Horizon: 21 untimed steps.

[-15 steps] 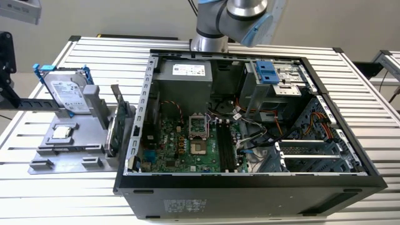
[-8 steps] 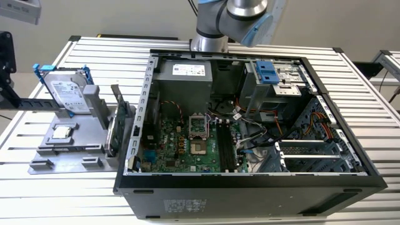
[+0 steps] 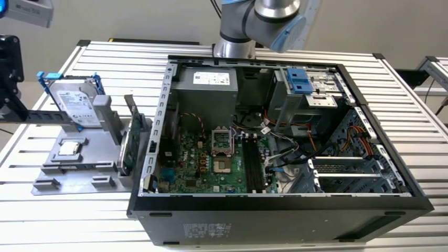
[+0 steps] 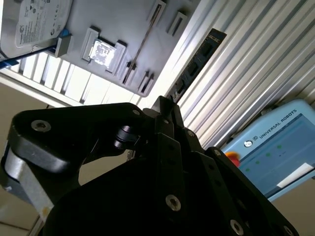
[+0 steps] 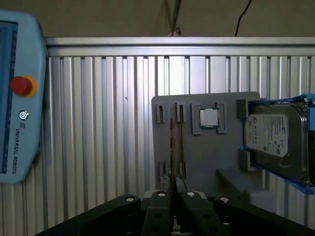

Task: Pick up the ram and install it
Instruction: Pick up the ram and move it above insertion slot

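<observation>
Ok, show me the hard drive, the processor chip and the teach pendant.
hard drive (image 5: 274, 143): first wrist view, on its labelled face.
processor chip (image 5: 209, 118): first wrist view, centre of its metal lid.
teach pendant (image 5: 28, 107): first wrist view, pale casing beside the red button.

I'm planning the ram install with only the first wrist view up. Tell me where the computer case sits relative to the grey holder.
Observer: The computer case lies close beside the grey holder, on the exterior view's right of it.
Operator: Report whether it's open.
Observer: Its side is open, with the motherboard facing up.
Operator: Give me the arm's position.
Observer: The arm rises from behind the case's far edge.
</observation>
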Each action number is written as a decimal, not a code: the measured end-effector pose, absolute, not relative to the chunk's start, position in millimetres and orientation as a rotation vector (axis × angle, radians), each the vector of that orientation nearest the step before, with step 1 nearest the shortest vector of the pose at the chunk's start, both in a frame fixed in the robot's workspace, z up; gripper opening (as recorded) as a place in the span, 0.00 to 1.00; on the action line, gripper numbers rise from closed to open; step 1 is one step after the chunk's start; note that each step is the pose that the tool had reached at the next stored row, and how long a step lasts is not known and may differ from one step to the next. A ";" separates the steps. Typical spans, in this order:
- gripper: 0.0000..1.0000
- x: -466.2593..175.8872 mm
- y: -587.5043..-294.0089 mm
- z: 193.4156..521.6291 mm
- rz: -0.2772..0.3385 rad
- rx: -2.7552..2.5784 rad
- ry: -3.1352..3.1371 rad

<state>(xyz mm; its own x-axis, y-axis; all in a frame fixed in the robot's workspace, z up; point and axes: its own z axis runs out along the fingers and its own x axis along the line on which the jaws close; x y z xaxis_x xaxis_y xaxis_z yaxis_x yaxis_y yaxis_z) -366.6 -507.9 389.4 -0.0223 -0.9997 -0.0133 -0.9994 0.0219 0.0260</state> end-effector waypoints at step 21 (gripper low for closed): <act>0.00 -339.0 -507.8 389.4 -0.044 2.190 -2.239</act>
